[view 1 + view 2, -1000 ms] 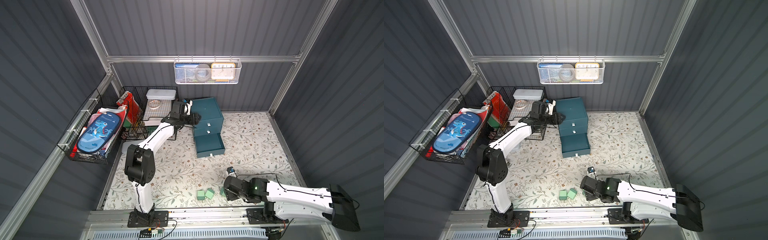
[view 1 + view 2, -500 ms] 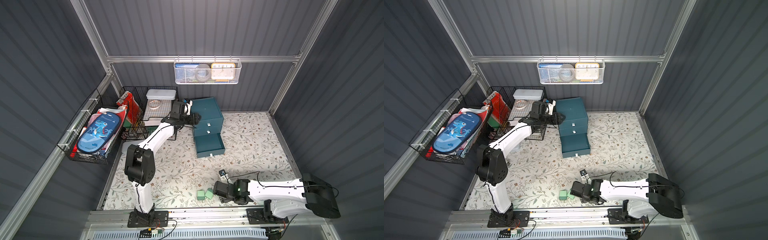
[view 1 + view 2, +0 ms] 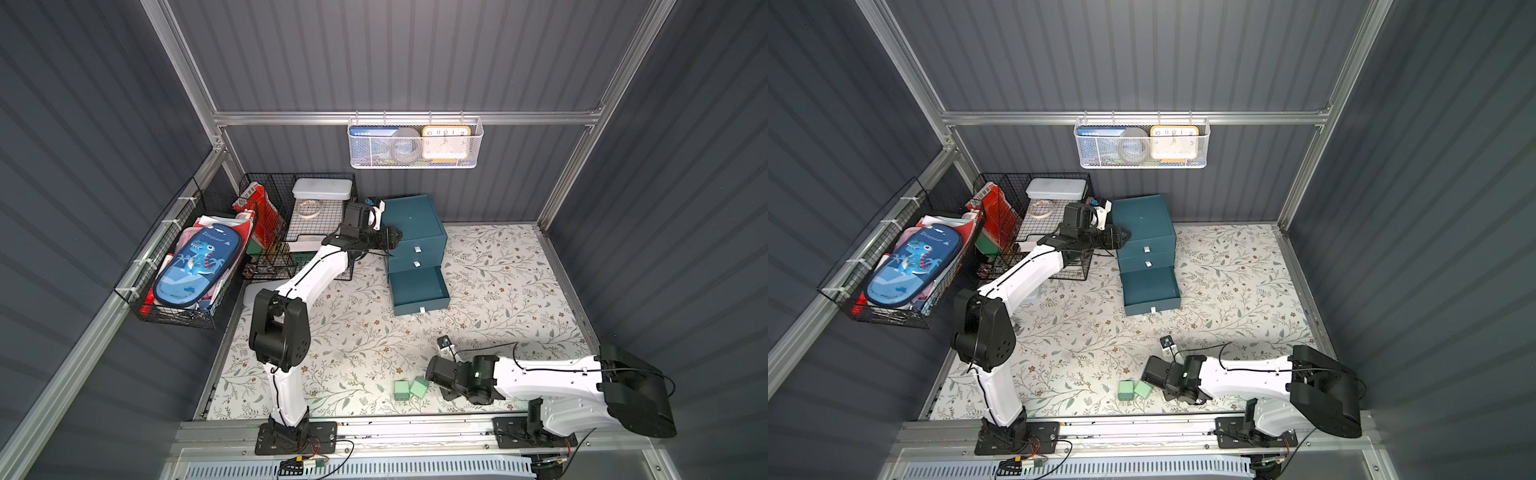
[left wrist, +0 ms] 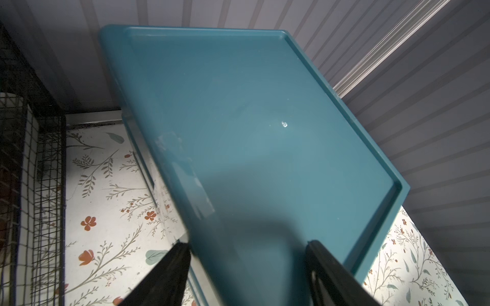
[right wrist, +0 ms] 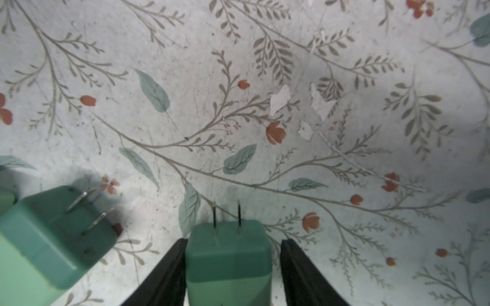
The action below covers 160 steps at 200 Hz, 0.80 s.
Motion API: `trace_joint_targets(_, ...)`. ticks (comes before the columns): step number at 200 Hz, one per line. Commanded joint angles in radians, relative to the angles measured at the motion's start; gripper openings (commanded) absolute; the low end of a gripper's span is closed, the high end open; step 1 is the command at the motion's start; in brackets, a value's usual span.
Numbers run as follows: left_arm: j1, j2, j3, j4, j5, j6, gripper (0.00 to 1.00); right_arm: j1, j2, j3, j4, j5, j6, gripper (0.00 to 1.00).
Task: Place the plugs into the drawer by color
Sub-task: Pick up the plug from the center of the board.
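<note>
Two green plugs [image 3: 401,390] [image 3: 419,387] lie side by side near the front edge in both top views. My right gripper [image 3: 430,376] is low beside them. In the right wrist view it [image 5: 234,241] stands round a third green plug [image 5: 228,254], prongs pointing away. One finger touches that plug and a narrow gap shows at the other. The neighbouring plug [image 5: 58,233] lies to the side. The dark teal drawer cabinet [image 3: 415,224] stands at the back with its bottom drawer [image 3: 419,286] pulled out. My left gripper [image 4: 246,243] straddles the cabinet's top corner [image 4: 252,132].
Black wire baskets [image 3: 299,224] stand left of the cabinet, right behind my left arm. A side basket [image 3: 187,266] holds a blue pencil case. A white mesh basket [image 3: 415,143] hangs on the back wall. The metal rail [image 3: 374,428] borders the floral mat [image 3: 498,270] in front.
My right arm has swung left along the front of the mat and its gripper now sits against the green plugs. The left arm and the cabinet have not moved.
</note>
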Motion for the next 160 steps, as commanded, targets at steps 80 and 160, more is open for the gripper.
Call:
trace_joint_targets(80,-0.012,0.051,-0.042,-0.146,-0.007,0.017,0.73,-0.117,-0.072,0.082,-0.021,0.029,-0.106,0.33)
trace_joint_targets(160,-0.012,0.052,-0.054,-0.149,-0.018,0.022,0.73,-0.525,0.303,0.584,0.095,-0.130,-0.541,0.28)
